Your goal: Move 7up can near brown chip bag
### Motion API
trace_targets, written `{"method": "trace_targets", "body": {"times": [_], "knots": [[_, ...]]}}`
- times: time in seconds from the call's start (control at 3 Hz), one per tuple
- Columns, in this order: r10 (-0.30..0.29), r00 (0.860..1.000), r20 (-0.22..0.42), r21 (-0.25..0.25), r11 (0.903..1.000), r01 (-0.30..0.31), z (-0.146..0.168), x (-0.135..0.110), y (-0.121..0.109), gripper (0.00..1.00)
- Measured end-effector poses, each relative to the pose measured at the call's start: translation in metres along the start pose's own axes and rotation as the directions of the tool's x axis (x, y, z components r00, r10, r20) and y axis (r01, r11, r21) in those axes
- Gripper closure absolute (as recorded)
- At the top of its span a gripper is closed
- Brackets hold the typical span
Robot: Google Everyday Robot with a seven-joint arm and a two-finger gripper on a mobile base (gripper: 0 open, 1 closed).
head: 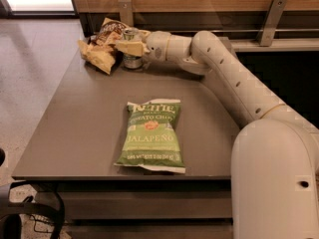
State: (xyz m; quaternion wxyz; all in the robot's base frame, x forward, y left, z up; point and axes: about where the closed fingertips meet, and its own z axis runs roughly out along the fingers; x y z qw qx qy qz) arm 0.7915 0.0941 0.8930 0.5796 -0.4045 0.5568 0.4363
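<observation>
The 7up can (132,60) stands upright at the far left of the grey table (75,133), right beside the crumpled brown chip bag (101,48). Its silver top shows above my fingers. My gripper (131,43) reaches in from the right at the end of the long white arm (234,78). It is opening around the can, with one cream finger (127,47) across the can's front and the other behind it. The can's base appears to rest on the table.
A green jalapeño chip bag (151,136) lies flat in the middle of the table. A wooden wall with metal brackets (273,19) runs behind the table. My white base (276,183) fills the lower right corner. A tiled floor lies to the left.
</observation>
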Motion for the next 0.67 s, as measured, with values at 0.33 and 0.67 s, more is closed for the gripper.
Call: {"method": "trace_targets", "body": {"times": [0.33, 0.67], "knots": [[0.001, 1.000, 0.001, -0.007, 1.0000, -0.001, 0.0044, 0.0001, 0.0025, 0.05], [0.001, 1.000, 0.001, -0.009, 1.0000, -0.001, 0.0061, 0.0001, 0.0034, 0.00]]}}
